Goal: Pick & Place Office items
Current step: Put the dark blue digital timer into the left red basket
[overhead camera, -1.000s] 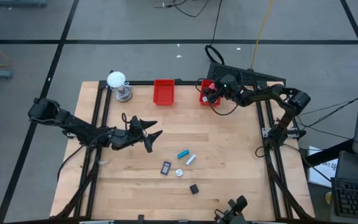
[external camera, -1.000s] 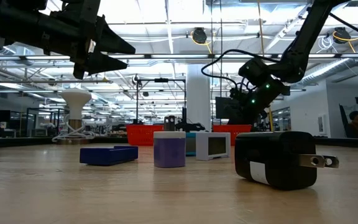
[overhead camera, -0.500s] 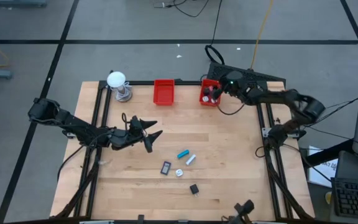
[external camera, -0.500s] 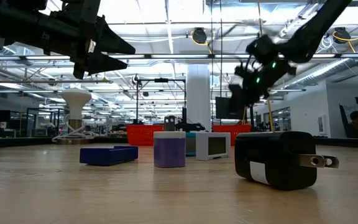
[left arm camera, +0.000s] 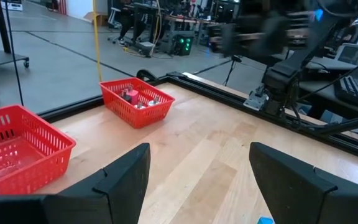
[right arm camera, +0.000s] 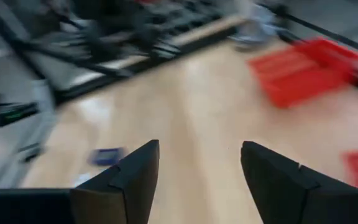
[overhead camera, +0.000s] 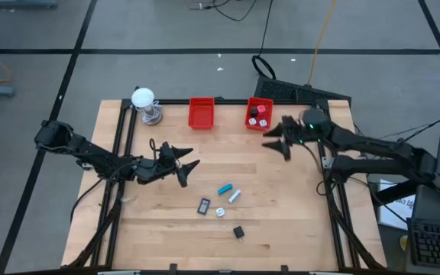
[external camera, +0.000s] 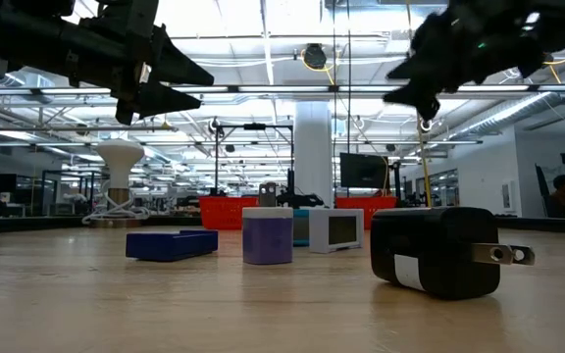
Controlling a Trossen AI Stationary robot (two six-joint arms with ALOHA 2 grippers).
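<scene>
Several small office items lie near the table's middle: a cyan piece (overhead camera: 224,189), a pale blue piece (overhead camera: 234,195), a dark flat rectangle (overhead camera: 203,205), a white round piece (overhead camera: 220,212) and a black cube (overhead camera: 238,231). My left gripper (overhead camera: 191,159) hangs open above the table, left of them, pointing level. My right gripper (overhead camera: 276,143) is open and empty, in the air just near-side and right of the right red bin (overhead camera: 259,113). That bin holds pink and white pieces (left arm camera: 131,96).
A second red bin (overhead camera: 201,112) stands at the far edge beside the right one. A white ball on a metal stand (overhead camera: 145,103) is at the far left corner. Bare wood lies between the bins and the items.
My right gripper has drawn back from over the right red bin, toward the table's near and right side, and has risen. It has tipped from pointing down into the bin to nearly level. My left arm has kept still.
</scene>
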